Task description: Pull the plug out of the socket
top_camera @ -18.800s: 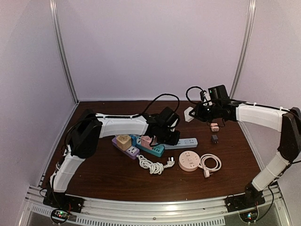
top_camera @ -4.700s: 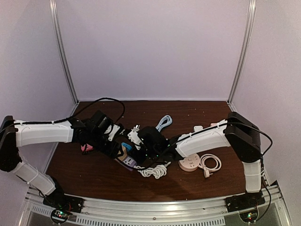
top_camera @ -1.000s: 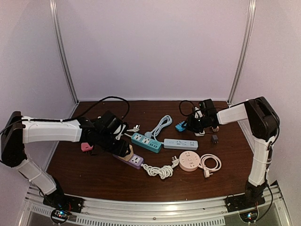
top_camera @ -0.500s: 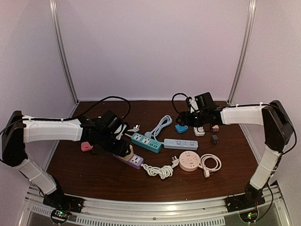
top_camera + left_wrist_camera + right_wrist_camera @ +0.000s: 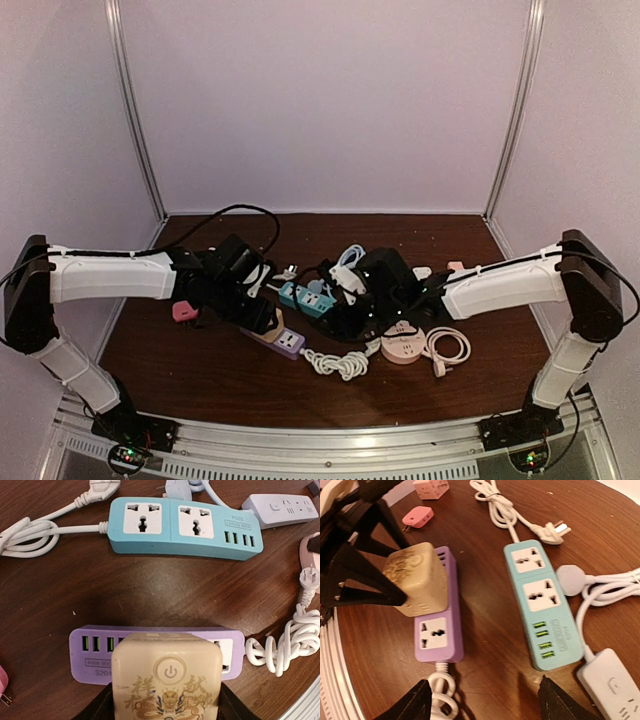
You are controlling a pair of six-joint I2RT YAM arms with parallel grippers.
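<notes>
Clamping the plug (image 5: 166,680) at lower centre, the left gripper (image 5: 167,707) is needing a straight lift, with the wide-open right gripper (image 5: 487,702) nearing the strip (image 5: 95,650).

Three long power strips (image 5: 180,527), one round socket (image 5: 403,346), one beige plug (image 5: 167,680)

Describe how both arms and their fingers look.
Both match: the left arm and right arm have smooth white shells between bulky black joints. A thin black cable arcs over the left one. The fingers of the right gripper are black, tapering wedges.
</notes>
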